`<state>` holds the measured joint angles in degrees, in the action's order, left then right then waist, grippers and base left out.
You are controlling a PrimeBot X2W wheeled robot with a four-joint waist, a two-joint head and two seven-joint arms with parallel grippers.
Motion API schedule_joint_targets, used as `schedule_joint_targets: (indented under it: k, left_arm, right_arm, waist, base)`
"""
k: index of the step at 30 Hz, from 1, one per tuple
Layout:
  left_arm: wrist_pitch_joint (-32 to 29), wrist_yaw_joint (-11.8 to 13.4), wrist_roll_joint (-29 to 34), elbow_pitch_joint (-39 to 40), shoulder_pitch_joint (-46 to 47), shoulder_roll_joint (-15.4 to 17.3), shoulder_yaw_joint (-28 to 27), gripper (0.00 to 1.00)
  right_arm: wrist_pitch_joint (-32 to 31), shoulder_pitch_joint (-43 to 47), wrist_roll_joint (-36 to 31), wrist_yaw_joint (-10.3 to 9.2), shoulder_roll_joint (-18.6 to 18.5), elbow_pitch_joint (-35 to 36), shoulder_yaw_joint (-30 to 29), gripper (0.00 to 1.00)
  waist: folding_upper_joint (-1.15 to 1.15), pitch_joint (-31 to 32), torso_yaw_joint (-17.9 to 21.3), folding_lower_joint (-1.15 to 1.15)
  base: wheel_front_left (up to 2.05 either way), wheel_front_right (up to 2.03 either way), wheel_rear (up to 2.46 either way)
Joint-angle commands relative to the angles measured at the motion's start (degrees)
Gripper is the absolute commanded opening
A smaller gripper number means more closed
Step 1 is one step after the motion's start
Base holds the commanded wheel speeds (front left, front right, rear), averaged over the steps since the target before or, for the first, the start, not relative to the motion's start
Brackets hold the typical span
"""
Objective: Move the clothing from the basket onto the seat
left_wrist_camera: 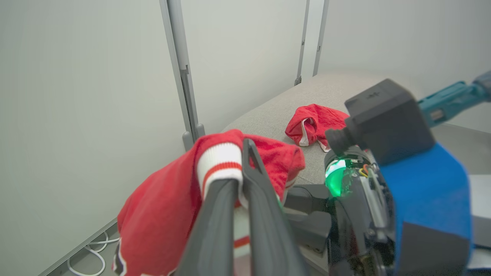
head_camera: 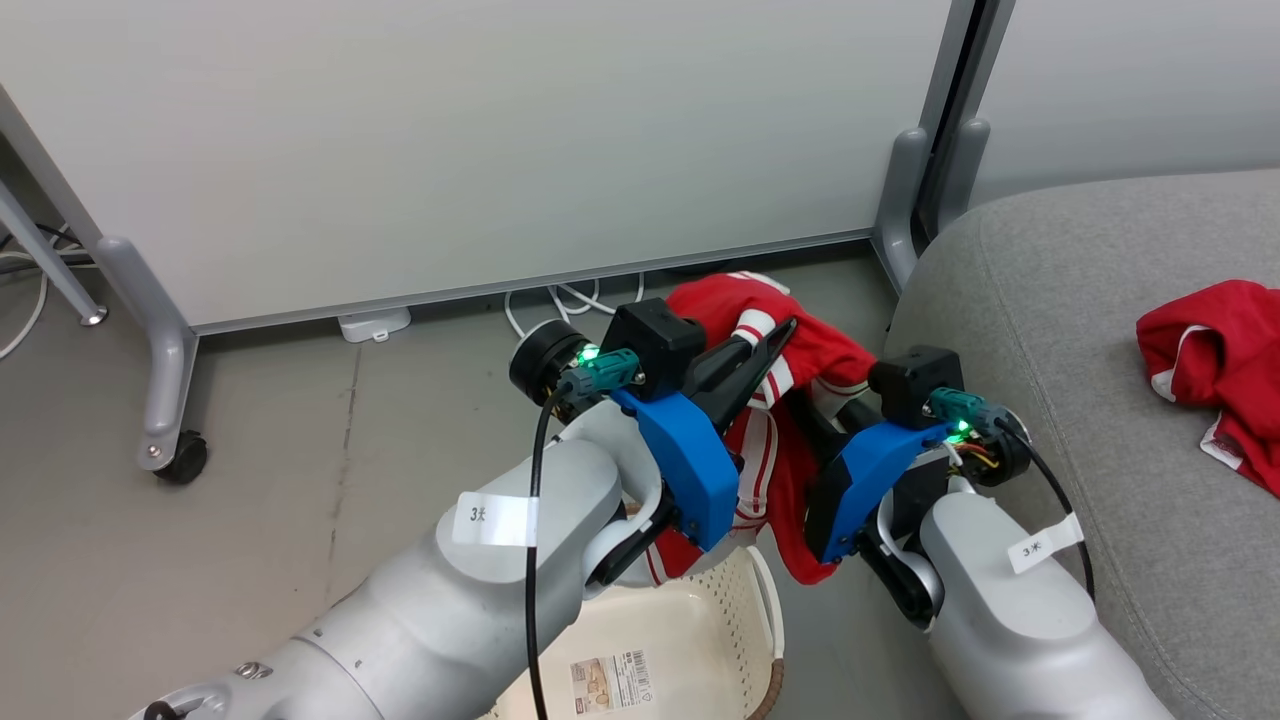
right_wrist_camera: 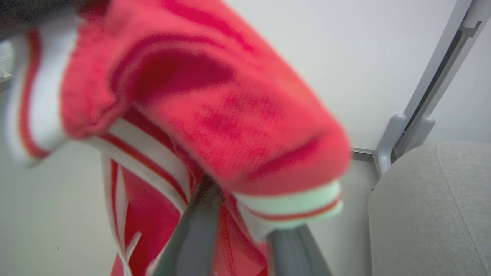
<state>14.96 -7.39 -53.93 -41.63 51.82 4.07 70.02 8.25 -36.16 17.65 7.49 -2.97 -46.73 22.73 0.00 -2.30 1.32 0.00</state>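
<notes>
Head view: the jersey (head_camera: 835,362) is off the floor, slung between the two arms above the far rim of the basket (head_camera: 768,598). It is not on the seat (head_camera: 1050,300). Its lower folds hang down just beside the basket's right rim. A label sticker (head_camera: 610,682) shows on the basket's inner bottom.

Left gripper (head_camera: 775,340): fingers pressed together, pinching the jersey's white, red-striped cuff. The left wrist view confirms the cuff is clamped between the two dark fingers (left_wrist_camera: 264,199), with red cloth draped to either side.

Right gripper (right_wrist_camera: 249,209): the right wrist view shows its fingers standing somewhat apart, with jersey fabric and a striped hem between and over them. It cannot be told whether they bear on the cloth; the picture is blurred.

A second red garment (head_camera: 1220,350) with white trim lies crumpled on the seat's top, well in from its rounded left edge and apart from the jersey.
</notes>
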Motion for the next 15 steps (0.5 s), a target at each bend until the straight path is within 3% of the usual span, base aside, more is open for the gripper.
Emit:
schedule_joint_targets:
  k: [1,15]
  left_arm:
    - [0.32,-0.14,0.0,-0.12,0.57,0.17,0.08,0.0]
    - [0.32,-0.14,-0.02,-0.53,-1.0,0.23,-0.7,0.0]
  right_arm:
    - [0.56,-0.76,0.75,0.01,0.11,-0.43,0.58,0.0]
    - [3.12,-2.37,5.35,0.01,0.11,-4.06,4.69,0.0]
  waist:
    - [0.0,0.09,0.07,0.0]
    - [0.0,1.25,1.09,0.0]
  base:
    - [0.0,0.0,0.0]
    - [0.0,0.0,0.0]
